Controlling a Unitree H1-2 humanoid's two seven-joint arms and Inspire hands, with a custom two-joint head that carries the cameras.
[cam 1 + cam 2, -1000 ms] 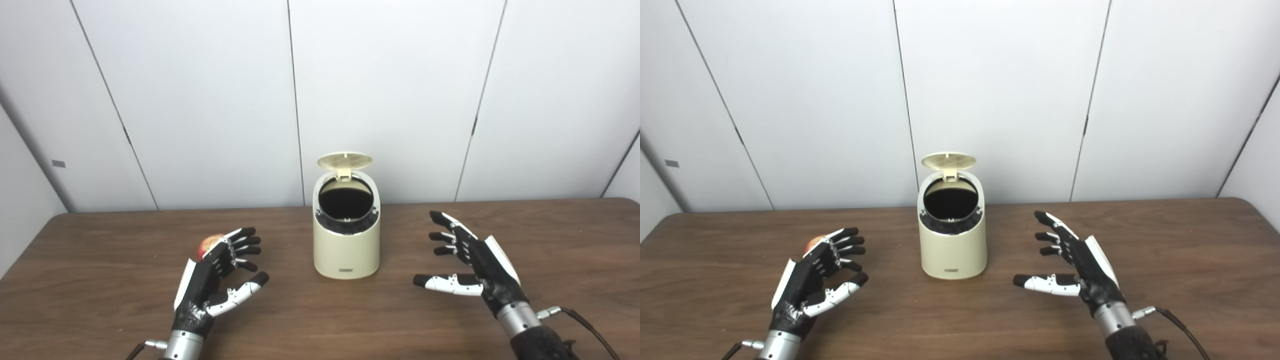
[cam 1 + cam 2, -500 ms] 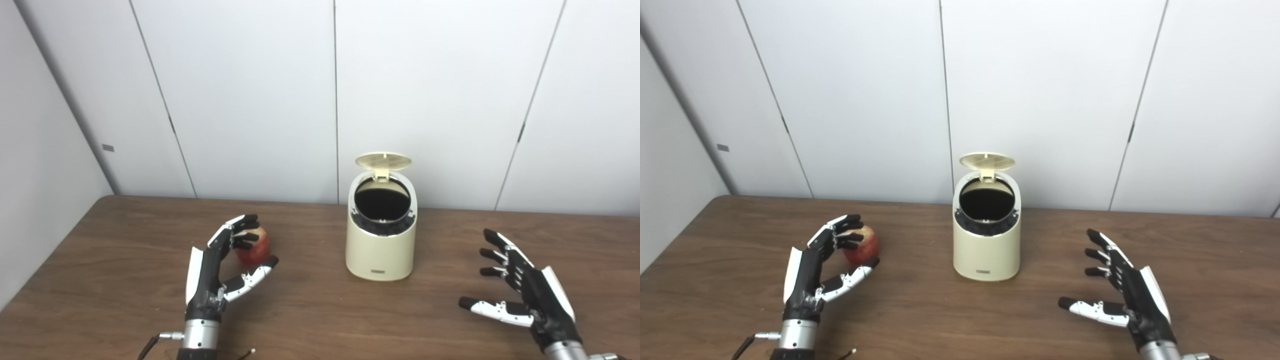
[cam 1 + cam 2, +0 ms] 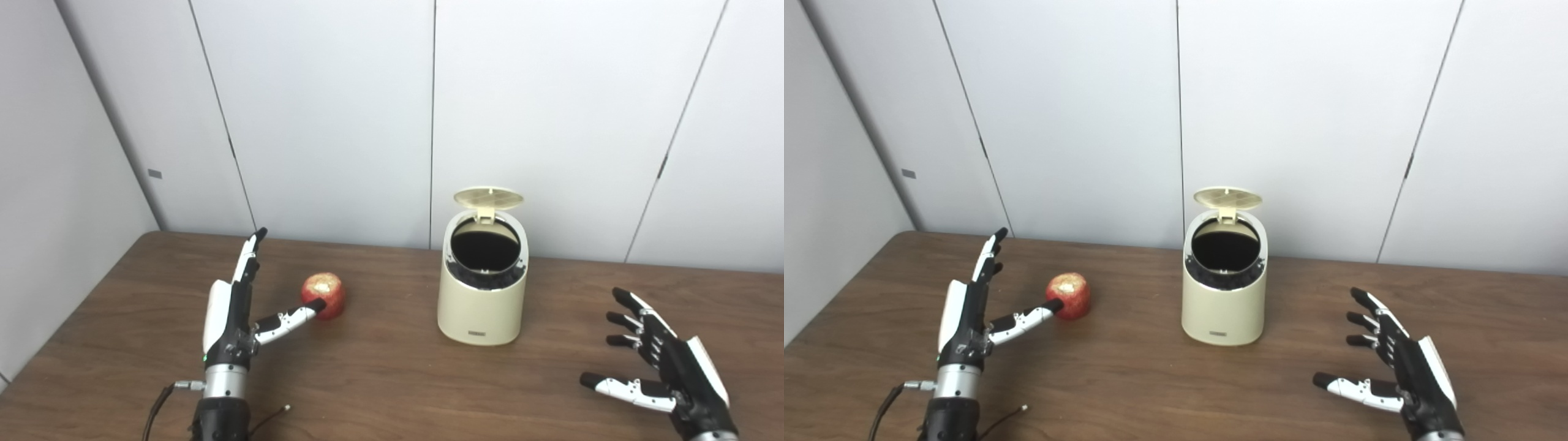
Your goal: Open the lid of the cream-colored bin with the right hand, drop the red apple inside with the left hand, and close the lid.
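The cream-colored bin (image 3: 482, 294) stands on the brown table with its round lid (image 3: 488, 198) flipped up at the back and its dark opening showing. The red apple (image 3: 324, 295) rests on the table left of the bin. My left hand (image 3: 236, 306) is open just left of the apple, fingers stretched up and away, thumb tip at the apple's front side. My right hand (image 3: 664, 373) is open near the table's front right, well away from the bin and holding nothing.
The brown table (image 3: 380, 380) runs to white wall panels (image 3: 331, 116) at the back, with a wall corner on the left. A thin cable (image 3: 269, 416) lies on the table near my left wrist.
The camera has turned left, shifting the whole picture right. My left hand's fingers, curled over the apple before, have spread open and straightened. My right hand has barely moved.
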